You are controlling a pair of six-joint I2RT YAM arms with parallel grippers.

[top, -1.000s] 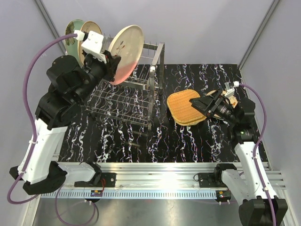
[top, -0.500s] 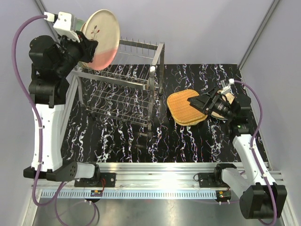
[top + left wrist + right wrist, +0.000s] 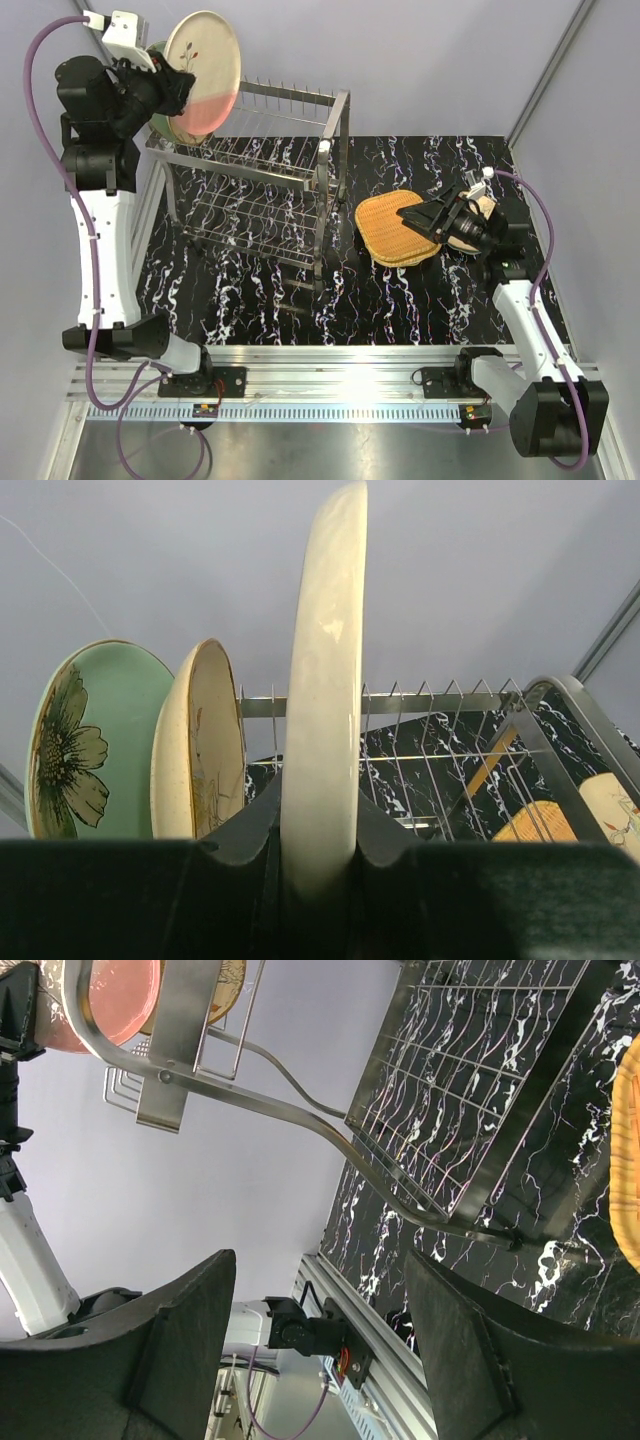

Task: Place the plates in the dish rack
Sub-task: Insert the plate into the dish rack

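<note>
Plates seated so far number two, by my count: a mint-green plate (image 3: 85, 745) with a flower and a cream plate (image 3: 200, 745) stand on edge just left of my left jaws in the wrist view. They appear to sit on the top tier of the dish rack (image 3: 260, 190), though their lower rims are hidden behind the fingers. The left gripper (image 3: 320, 830) is clamped on the side rim of a third, the pink-cream plate (image 3: 322, 680). I hold it upright and edge-on between the jaws, high at the rack's left end, and the row of free prongs runs off beyond and to the right of the jaws. I judge this one is about to be slotted in beside the cream plate and is not yet seated. The right gripper (image 3: 318, 1260) hangs with its jaws spread wide and nothing between them, facing the rack from well apart. Just ahead of those jaws an orange wicker plate (image 3: 395, 230) lies flat on the table (image 3: 260, 300); whether it is one or a stack I cannot tell. A pale patterned plate (image 3: 487, 208) peeks out behind the jaws. So I reckon less than half is done, with at least two plates left on the table.
</note>
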